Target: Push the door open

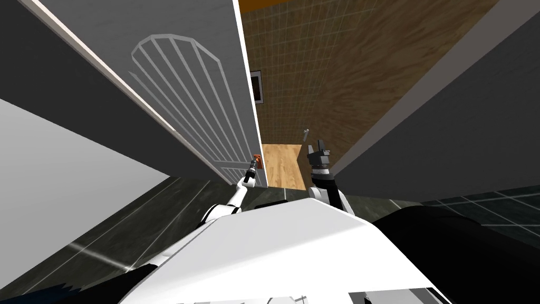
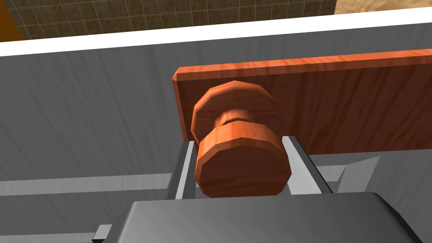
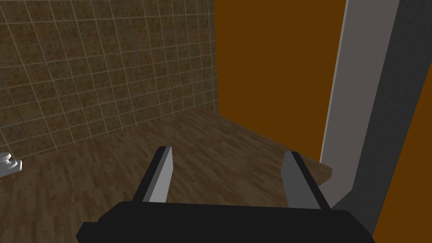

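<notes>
While the grey panelled door (image 1: 200,79) stands ajar on my left, the gap past its free edge shows a brown tiled wall (image 1: 295,63) and a wooden floor (image 1: 282,166). A grey door jamb (image 3: 358,105) borders the opening on the right. Near the door's free edge sits a reddish wooden backplate (image 2: 358,105) with a round knob (image 2: 242,162) of the same wood. The left gripper (image 2: 240,143) is at that knob, its fingers (image 2: 187,168) pressed against the knob's two sides. The right gripper (image 3: 228,152) hangs in the opening, its fingers (image 3: 164,168) wide apart and touching nothing.
</notes>
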{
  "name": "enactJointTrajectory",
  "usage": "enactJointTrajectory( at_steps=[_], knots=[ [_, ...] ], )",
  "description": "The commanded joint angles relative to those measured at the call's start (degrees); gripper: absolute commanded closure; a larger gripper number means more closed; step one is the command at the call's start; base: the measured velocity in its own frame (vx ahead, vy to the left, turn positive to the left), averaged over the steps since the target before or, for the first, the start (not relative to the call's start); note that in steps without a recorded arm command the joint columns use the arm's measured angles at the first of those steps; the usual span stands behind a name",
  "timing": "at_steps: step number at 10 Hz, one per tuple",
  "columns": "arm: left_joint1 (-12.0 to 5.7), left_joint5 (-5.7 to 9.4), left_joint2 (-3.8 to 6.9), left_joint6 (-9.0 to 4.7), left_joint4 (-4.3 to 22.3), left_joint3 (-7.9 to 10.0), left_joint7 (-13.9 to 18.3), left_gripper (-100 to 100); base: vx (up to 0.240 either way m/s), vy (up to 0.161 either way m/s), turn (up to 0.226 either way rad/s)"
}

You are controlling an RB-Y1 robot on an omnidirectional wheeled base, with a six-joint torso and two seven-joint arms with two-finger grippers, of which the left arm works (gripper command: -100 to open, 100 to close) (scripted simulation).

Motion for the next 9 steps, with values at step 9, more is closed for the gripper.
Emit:
enactJointTrajectory(
  at_steps=[9],
  knots=[
    [0.08,0.86,1.69,0.16,0.3,2.87,-1.1,100,0.096,-0.062,0.024]
  ],
)
